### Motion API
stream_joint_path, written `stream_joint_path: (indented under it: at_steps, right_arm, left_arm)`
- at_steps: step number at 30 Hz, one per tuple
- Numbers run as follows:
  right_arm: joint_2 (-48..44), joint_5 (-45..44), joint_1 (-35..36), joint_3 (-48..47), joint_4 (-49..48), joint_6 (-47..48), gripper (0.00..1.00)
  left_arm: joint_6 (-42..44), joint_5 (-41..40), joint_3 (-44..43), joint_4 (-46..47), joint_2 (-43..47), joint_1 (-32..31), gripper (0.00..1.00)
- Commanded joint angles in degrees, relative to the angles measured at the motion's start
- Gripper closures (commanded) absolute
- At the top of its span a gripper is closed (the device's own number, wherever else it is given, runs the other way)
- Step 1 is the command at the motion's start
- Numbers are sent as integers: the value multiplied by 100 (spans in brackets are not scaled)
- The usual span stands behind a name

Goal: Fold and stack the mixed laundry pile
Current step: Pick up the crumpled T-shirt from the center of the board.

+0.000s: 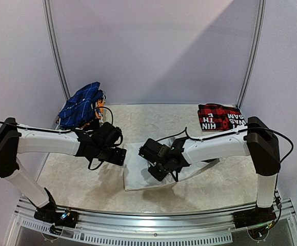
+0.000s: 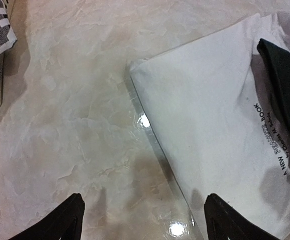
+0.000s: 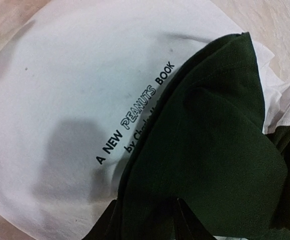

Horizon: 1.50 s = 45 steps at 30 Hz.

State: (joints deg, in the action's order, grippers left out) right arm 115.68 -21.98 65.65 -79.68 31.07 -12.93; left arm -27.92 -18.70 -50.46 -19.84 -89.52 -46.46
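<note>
The white T-shirt [image 1: 138,171] lies partly folded mid-table, with black print and a dark green part [image 3: 210,150] draped over it. My right gripper [image 3: 145,205] is down on that green part, its two fingers [image 3: 104,222] narrowed, with the green cloth filling the gap between them. My left gripper [image 2: 145,220] hovers open and wide over the T-shirt's [image 2: 210,125] left folded edge, holding nothing. The red-and-black plaid shirt [image 1: 220,117] sits folded at the back right. A blue checked cloth [image 1: 81,105] is heaped at the back left.
The blue cloth rests on a small white basket [image 1: 61,123] in the back left corner. Bare marbled tabletop [image 2: 74,115] lies left of the T-shirt. Metal frame posts [image 1: 56,51] rise at the back corners. The rail [image 1: 148,223] runs along the near edge.
</note>
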Motion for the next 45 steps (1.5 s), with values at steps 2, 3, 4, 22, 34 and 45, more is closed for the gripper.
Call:
stream_joint_path:
  at_steps: [2,3,4,22,34,45]
  right_arm:
    - [122,-320,62,-171,112,-28,78]
    - [108,-368,61,-177,122,-32,84]
    - [99,-443,55,-179,142,-60,91]
    - [-2557,-1888,-533,-694,1047,-11,100]
    - [-3528,-2674,-681,-1783,1046,1126,100]
    - [-3802,-2538,-685,-1774,792,1444,100]
  left_arm:
    - [-49,15,128,174,127,93,16]
    - [-37,22,132,184,134,92,16]
    - [-31,36,140,195,141,91,16]
    - [404,521,-19,590,431,-188,19]
    - [1209,1451,-698,1110,176,-707,19]
    - [2239,1800,-1581,1036,-256,-1494,9]
